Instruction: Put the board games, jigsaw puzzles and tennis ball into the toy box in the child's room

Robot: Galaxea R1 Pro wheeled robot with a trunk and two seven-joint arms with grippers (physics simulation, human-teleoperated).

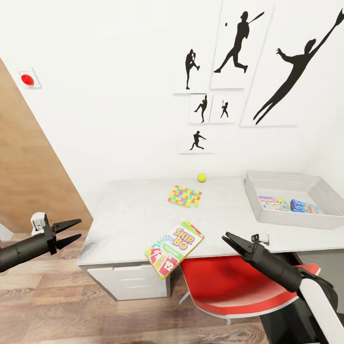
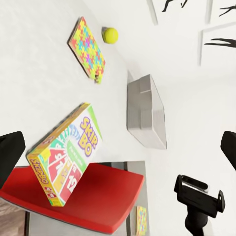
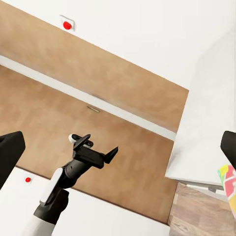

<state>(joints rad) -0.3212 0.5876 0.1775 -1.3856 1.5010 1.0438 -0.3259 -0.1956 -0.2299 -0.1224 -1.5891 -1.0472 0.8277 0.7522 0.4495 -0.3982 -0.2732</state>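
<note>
Hovering off the left end of the pale white-grey surface point(image 1: 129, 210), the black two-fingered left hand point(image 1: 75, 231) has its fingers spread apart and empty. The right hand point(image 1: 228, 239), also black, hangs just before the front edge with its fingers spread apart, gripping nothing.

Between the two hands, nearer the right one, a thin rectangular game box with a green, white and red cover point(image 1: 175, 247) lies at the front edge, one corner jutting past it to the left of a red chair point(image 1: 239, 286). Its cover reads "SKIP BO" in yellow and purple letters, with "12" on a red card printed near its lower corner.

Farther back on the surface lies a thin squarish jigsaw sheet of yellow, pink, blue and green interlocking pieces point(image 1: 185, 196), and just behind it a small yellow-green ball point(image 1: 201, 177) close to the wall. At the right end stands a shallow pale grey tray with sloping sides point(image 1: 286, 184); inside it lie two flat colourful boxes point(image 1: 289, 205), their print too small to read.
</note>
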